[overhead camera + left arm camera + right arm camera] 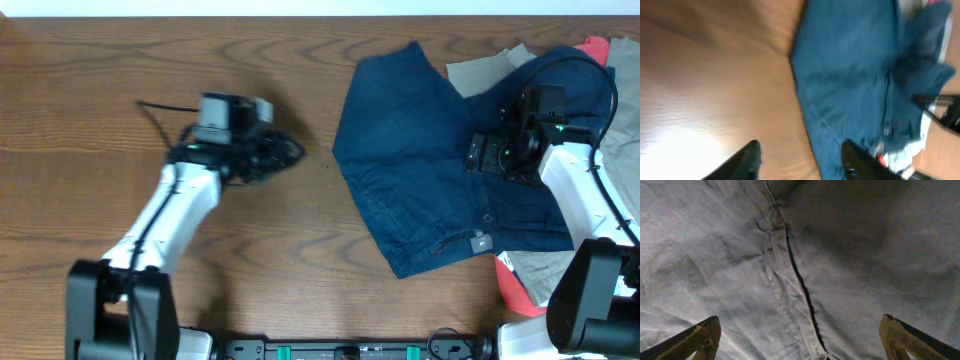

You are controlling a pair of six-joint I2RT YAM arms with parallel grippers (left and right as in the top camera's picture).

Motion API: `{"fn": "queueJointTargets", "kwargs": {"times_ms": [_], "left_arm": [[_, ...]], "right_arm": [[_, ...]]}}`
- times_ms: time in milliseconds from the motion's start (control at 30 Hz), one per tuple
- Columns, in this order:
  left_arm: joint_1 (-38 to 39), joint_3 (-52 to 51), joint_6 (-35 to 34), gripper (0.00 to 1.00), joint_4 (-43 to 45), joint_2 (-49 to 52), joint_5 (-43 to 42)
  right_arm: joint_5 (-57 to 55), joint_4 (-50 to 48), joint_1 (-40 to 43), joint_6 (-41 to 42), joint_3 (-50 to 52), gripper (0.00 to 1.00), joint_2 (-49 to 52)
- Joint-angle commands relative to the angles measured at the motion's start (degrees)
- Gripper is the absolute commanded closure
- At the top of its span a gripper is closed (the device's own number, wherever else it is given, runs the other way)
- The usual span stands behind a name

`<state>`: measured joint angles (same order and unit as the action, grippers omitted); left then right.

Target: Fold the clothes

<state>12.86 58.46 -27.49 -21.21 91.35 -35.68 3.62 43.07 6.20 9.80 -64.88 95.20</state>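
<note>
Denim shorts (420, 170): limp, weighty; grip probably at waistband corner. Left end effector (800, 149), right end effector (800, 322): released.

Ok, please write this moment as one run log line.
left gripper: open, over table beside blue garment | right gripper: open, above blue garment | blue garment: spread out, not yet folded | other clothes: piled at right

Arms and clothes, counted
Two arms are seen, a left arm (170, 215) and a right arm (575, 185); one blue garment (420, 150) is counted; khaki cloth (480, 72) and red cloth (598, 47) cannot be numbered
</note>
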Motion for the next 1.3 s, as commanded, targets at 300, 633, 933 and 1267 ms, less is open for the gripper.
{"fn": "queueJointTargets", "kwargs": {"times_ms": [300,633,933,1267], "left_arm": [[24.06,-1.03,-19.23,0.39,11.91,15.56,3.72],[30.71,-1.01,-21.27,0.59,19.85,18.05,3.19],[30.16,-1.01,-20.46,0.94,19.30,18.05,3.15],[12.24,0.22,-7.06,0.94,6.62,12.63,2.93]], "right_arm": [[-0.63,0.61,0.28,-0.85,-0.85,0.01,-1.20],[-0.63,1.14,0.28,-0.85,-0.85,0.01,-1.22],[-0.74,1.53,0.28,-0.85,-0.85,0.01,-1.22],[-9.90,6.14,0.28,-0.90,-2.89,0.01,-2.05]]}}
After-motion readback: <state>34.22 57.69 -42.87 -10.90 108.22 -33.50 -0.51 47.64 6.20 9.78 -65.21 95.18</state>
